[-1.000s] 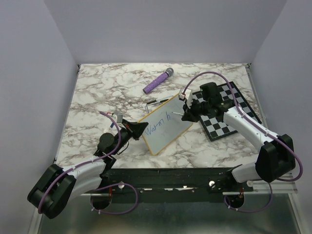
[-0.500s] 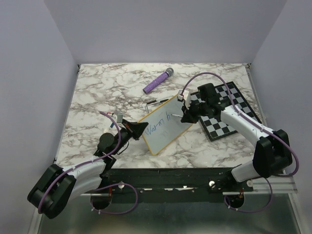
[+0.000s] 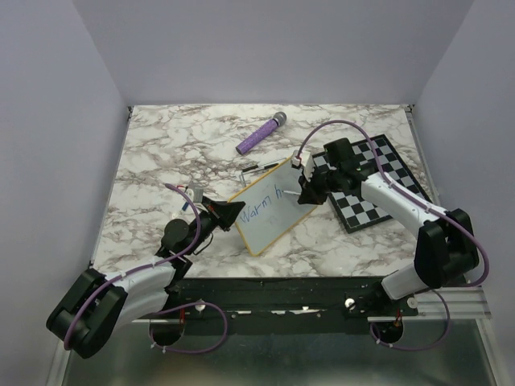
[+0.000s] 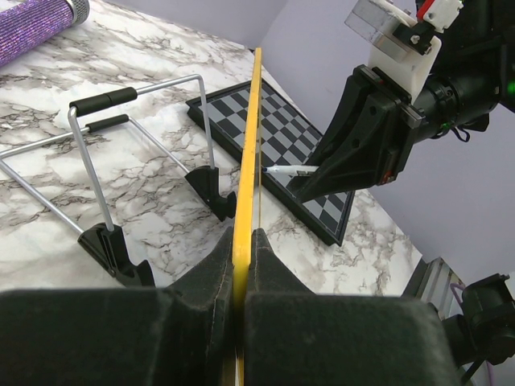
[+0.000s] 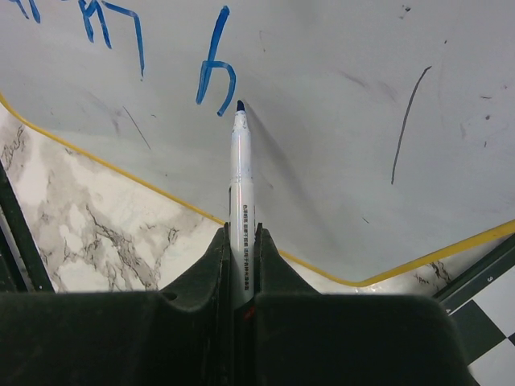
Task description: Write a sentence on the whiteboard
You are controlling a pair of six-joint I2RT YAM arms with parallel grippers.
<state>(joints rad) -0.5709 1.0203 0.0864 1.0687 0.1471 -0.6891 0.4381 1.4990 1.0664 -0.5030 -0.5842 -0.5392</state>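
Observation:
The whiteboard (image 3: 278, 211), white with a yellow frame, stands tilted at the table's middle. Blue writing on it reads "Warm h" (image 3: 259, 206); the "h" (image 5: 216, 68) shows in the right wrist view. My left gripper (image 3: 234, 213) is shut on the board's left frame edge (image 4: 249, 153), which runs edge-on between its jaws (image 4: 242, 238). My right gripper (image 3: 305, 195) is shut on a white marker (image 5: 241, 181). The marker's blue tip sits at the board just right of the "h". The marker also shows in the left wrist view (image 4: 291, 170).
A black-and-white chessboard (image 3: 375, 191) lies right of the whiteboard under my right arm. A purple glitter microphone (image 3: 261, 134) lies behind. A wire stand with black feet (image 4: 105, 173) stands behind the board.
My right gripper has shifted slightly down, bringing the marker tip up to the board beside the "h". The left gripper and the board have not moved.

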